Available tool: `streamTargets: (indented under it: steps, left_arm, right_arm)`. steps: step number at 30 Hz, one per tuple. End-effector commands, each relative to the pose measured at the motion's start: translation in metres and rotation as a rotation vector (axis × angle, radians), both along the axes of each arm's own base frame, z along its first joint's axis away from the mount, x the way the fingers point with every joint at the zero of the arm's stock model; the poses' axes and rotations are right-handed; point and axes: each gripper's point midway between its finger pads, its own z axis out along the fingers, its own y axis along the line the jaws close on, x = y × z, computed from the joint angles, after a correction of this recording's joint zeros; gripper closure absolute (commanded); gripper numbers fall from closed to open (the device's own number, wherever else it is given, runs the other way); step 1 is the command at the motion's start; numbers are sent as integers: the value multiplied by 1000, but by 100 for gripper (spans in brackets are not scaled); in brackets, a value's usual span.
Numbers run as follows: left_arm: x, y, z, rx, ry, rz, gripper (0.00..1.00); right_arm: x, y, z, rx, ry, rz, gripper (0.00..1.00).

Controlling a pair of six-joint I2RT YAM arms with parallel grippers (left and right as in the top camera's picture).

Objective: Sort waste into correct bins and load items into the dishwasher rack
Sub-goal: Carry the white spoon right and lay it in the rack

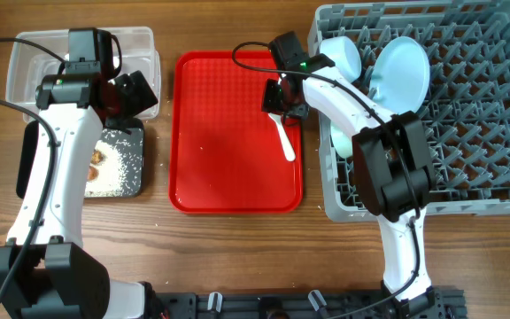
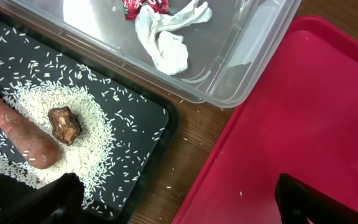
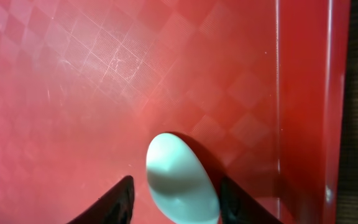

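Over red tray (image 1: 228, 168), right hand (image 3: 178, 202) half open astride white spoon (image 3: 180, 177); left hand (image 2: 182, 200) agape

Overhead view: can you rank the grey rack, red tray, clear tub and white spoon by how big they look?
1. grey rack, clearly the largest
2. red tray
3. clear tub, partly covered, so its full size is unsure, but what shows is smaller than the tray
4. white spoon, by far the smallest
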Motion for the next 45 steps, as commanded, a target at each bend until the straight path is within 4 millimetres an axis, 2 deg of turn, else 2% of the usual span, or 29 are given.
streamTargets:
  steps: [1, 15, 21, 23, 29, 33, 36, 37, 39, 40, 42, 44, 45]
  left_arm:
    - [2, 4, 6, 8, -18, 4, 0]
    - [2, 4, 6, 8, -18, 4, 0]
    - [2, 4, 6, 8, -18, 4, 0]
    - [2, 4, 6, 8, -18, 4, 0]
    - [2, 4, 6, 8, -18, 4, 0]
    - [2, 4, 6, 8, -18, 4, 0]
    - [2, 4, 6, 8, -18, 4, 0]
    - [2, 4, 6, 8, -18, 4, 0]
    - [2, 4, 6, 8, -18, 4, 0]
    - [2, 4, 6, 8, -18, 4, 0]
    - [2, 4, 6, 8, -18, 4, 0]
    - [2, 4, 6, 8, -18, 4, 0]
    - [2, 4, 6, 8, -18, 4, 0]
  right_arm:
    - [-10, -1, -25, -5, 61, 0, 63]
    - [-9, 0, -25, -2, 56, -1, 93]
    - [-6, -1, -24, -5, 45, -10, 96]
    - [-7, -9, -27, -39, 56, -78, 96]
    - [-9, -10, -34, -46, 72, -84, 96]
    - [-7, 2, -22, 10, 65, -39, 96]
    - [1, 14, 24, 71, -21, 65, 96]
    - [3, 15, 53, 86, -69, 78, 96]
    - [5, 12, 93, 113, -137, 74, 96]
    - [6, 6, 128, 138, -200, 64, 96]
    - [6, -10, 176, 159, -287, 30, 96]
    - [1, -44, 222, 148, -363, -51, 96]
    - [-2, -63, 234, 128, -376, -112, 96]
